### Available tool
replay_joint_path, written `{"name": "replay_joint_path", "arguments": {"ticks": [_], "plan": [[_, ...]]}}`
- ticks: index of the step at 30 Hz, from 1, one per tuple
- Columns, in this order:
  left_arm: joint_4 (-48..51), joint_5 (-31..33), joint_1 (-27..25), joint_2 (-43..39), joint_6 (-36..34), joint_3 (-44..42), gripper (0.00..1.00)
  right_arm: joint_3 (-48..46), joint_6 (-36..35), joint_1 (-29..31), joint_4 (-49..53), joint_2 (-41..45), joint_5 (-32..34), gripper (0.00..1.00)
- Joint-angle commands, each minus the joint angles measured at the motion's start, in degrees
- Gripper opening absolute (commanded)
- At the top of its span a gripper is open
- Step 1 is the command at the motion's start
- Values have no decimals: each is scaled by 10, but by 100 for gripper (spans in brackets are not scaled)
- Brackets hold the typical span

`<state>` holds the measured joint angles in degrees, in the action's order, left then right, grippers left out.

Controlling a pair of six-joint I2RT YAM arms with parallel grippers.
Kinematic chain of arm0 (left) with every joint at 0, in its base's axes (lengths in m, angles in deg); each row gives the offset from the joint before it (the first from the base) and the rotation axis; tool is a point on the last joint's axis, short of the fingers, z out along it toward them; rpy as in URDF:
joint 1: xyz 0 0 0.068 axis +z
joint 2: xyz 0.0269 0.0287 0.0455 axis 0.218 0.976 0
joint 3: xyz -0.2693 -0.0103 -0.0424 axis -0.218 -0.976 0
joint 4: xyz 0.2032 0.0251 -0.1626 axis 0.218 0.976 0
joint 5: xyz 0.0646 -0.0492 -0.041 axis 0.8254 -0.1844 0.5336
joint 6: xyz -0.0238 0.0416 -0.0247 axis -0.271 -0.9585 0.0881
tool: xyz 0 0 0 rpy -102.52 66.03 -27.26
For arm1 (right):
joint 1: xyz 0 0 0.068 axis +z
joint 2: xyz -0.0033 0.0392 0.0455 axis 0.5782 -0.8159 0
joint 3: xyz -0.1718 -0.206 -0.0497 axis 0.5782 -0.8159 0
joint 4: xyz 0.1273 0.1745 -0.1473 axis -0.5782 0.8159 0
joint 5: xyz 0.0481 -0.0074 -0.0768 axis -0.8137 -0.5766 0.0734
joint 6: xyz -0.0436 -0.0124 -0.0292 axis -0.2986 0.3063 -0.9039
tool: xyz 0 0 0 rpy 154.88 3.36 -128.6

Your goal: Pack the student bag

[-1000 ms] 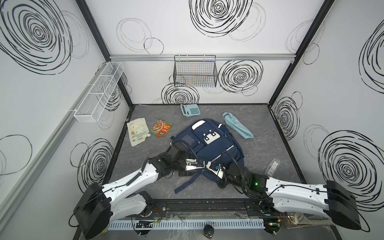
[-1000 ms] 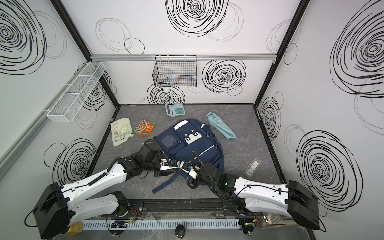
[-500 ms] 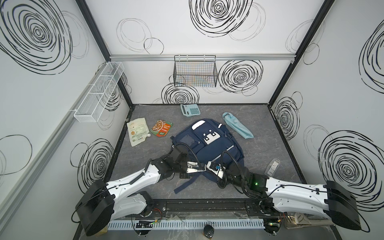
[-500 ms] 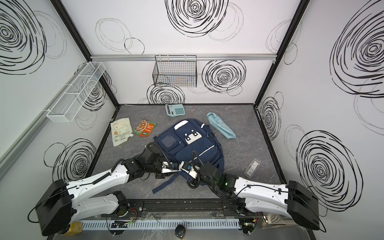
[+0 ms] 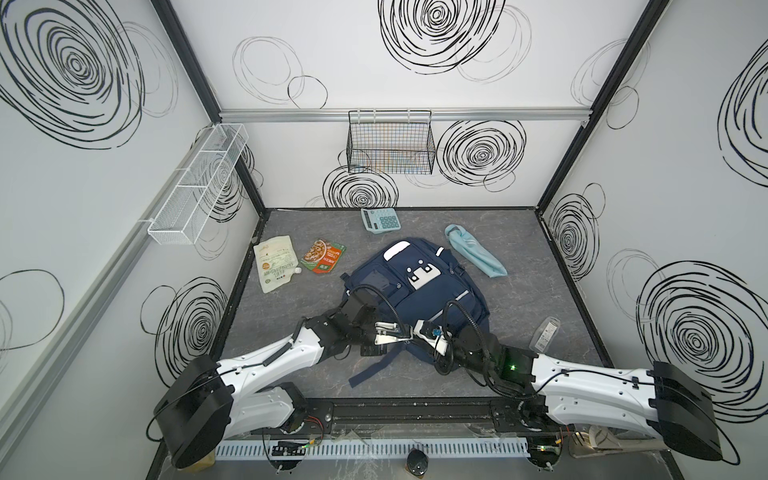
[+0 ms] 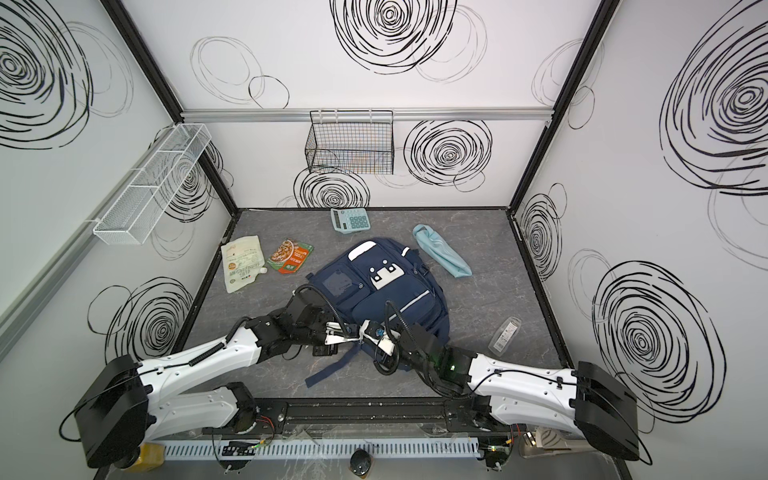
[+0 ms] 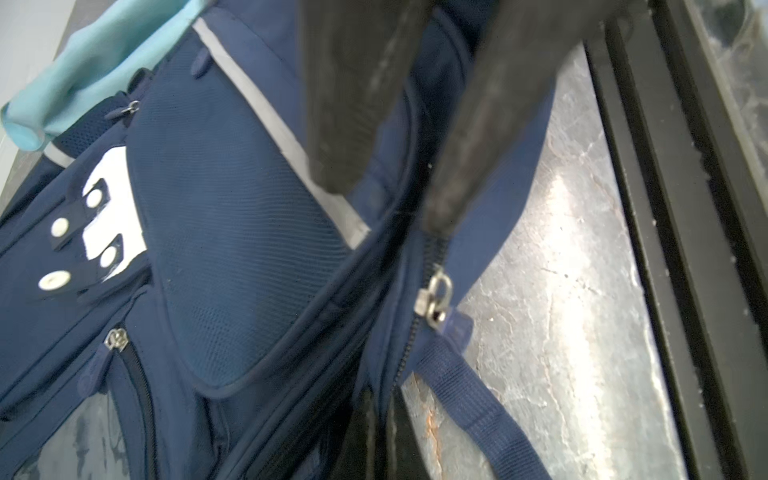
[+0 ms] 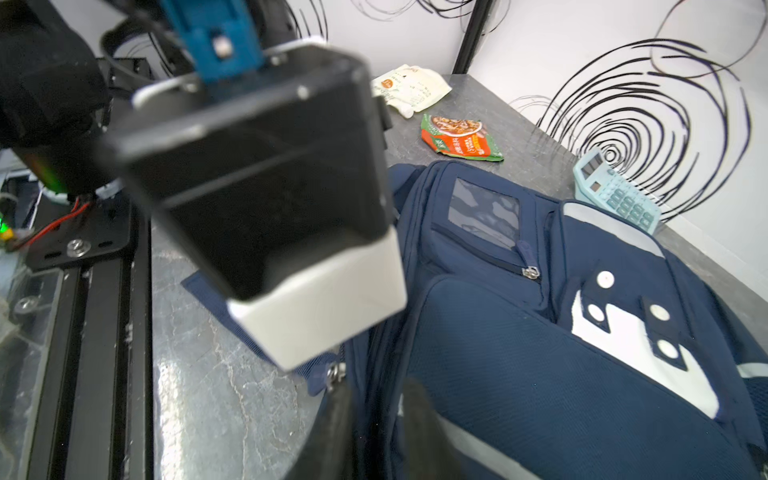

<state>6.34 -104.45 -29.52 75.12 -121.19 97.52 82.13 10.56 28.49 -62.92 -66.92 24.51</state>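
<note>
Student bag [image 5: 428, 299]: zip edge pinched between closed left gripper [image 7: 376, 436] fingers. Right gripper [image 7: 386, 203] fingers stand apart astride that edge, zip pull [image 7: 434, 297] between both pairs

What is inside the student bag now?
Its inside is hidden: the student bag lies front up, no opening in view. The calculator, light blue umbrella, white pouch and orange packet lie outside it on the table.
</note>
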Motion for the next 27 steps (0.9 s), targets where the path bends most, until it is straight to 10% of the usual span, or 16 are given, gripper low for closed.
{"name": "replay_joint_path", "arguments": {"ticks": [1,9,13,27], "plan": [[-90,-53,27,-42,96,26,0,47,49,-2,-4,16,22,56],[-118,-121,23,-17,185,59,0,57,286,128,109,84,113,48],[-101,-119,21,7,204,81,0,44,342,197,127,72,183,27],[-85,-124,-9,-4,195,75,0,15,397,138,16,-7,274,17]]}}
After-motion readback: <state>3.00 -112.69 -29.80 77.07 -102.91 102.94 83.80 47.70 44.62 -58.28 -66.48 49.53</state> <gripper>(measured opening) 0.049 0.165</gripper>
